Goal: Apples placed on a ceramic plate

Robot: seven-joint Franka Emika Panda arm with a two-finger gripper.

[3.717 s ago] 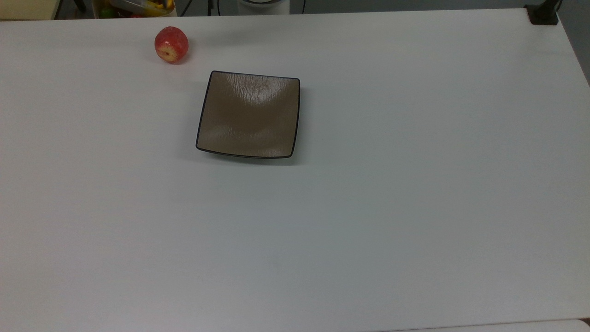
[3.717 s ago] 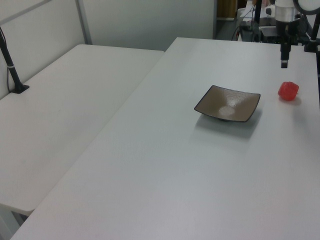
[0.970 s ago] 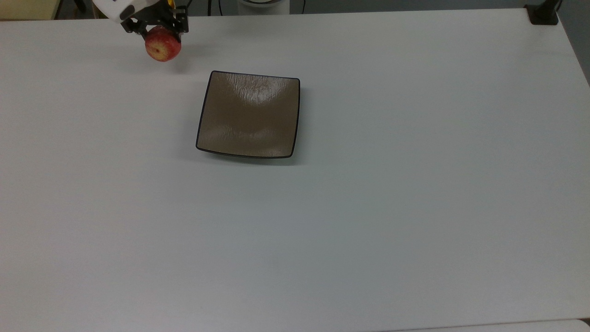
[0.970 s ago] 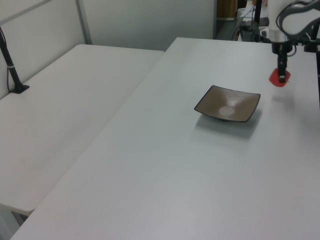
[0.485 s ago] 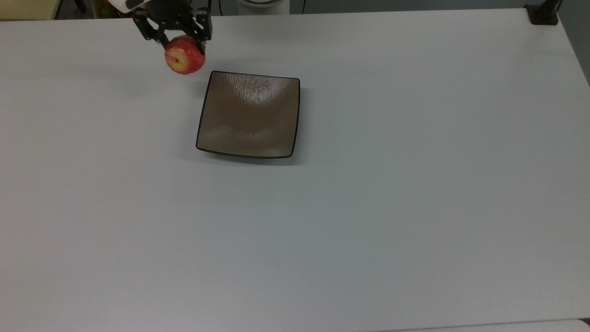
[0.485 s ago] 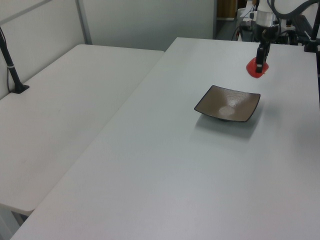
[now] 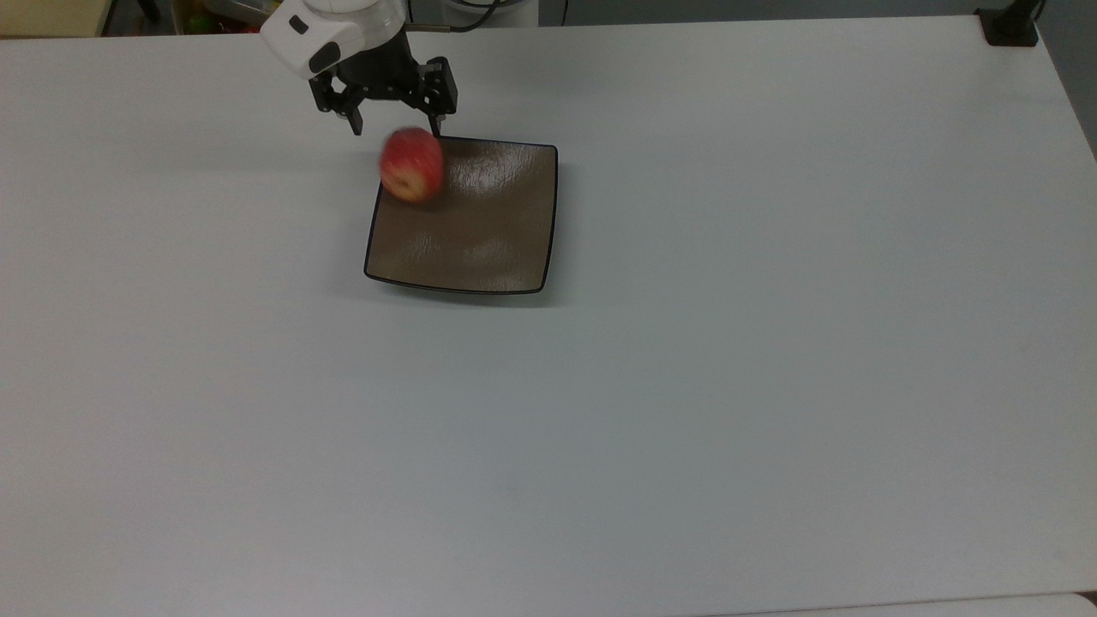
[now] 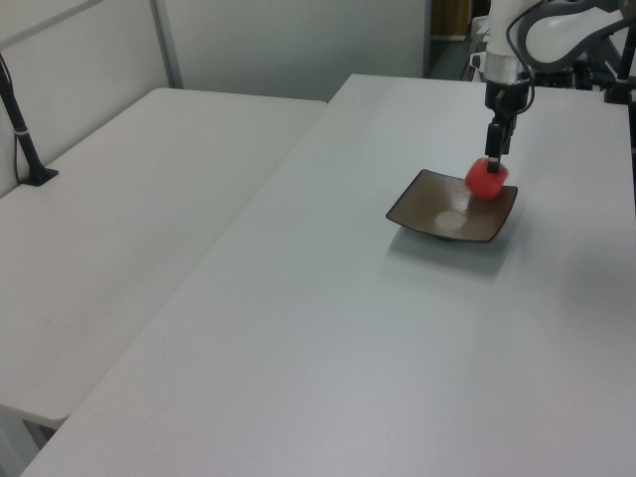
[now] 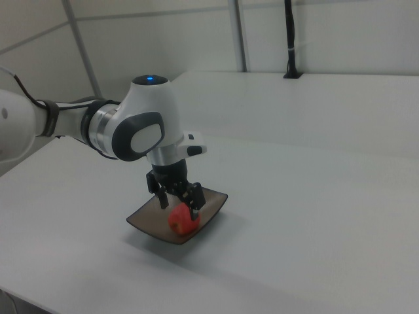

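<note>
The gripper [image 7: 396, 131] hangs above the ceramic plate's [image 7: 488, 248] far-left corner in the top view, jaws spread wide and holding nothing. The apple [image 7: 411, 164], motion-blurred, is just below the fingertips, over that corner of the plate, on the white table [image 7: 771, 343]

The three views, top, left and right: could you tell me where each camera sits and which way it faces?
Top view: above the table, looking down; gripper open, apple over the plate.
Left view: raised, off the table's end opposite the arm, facing it; gripper above the plate.
Right view: raised, beside the arm, looking across; arm large.
All three share the apple and plate.
</note>
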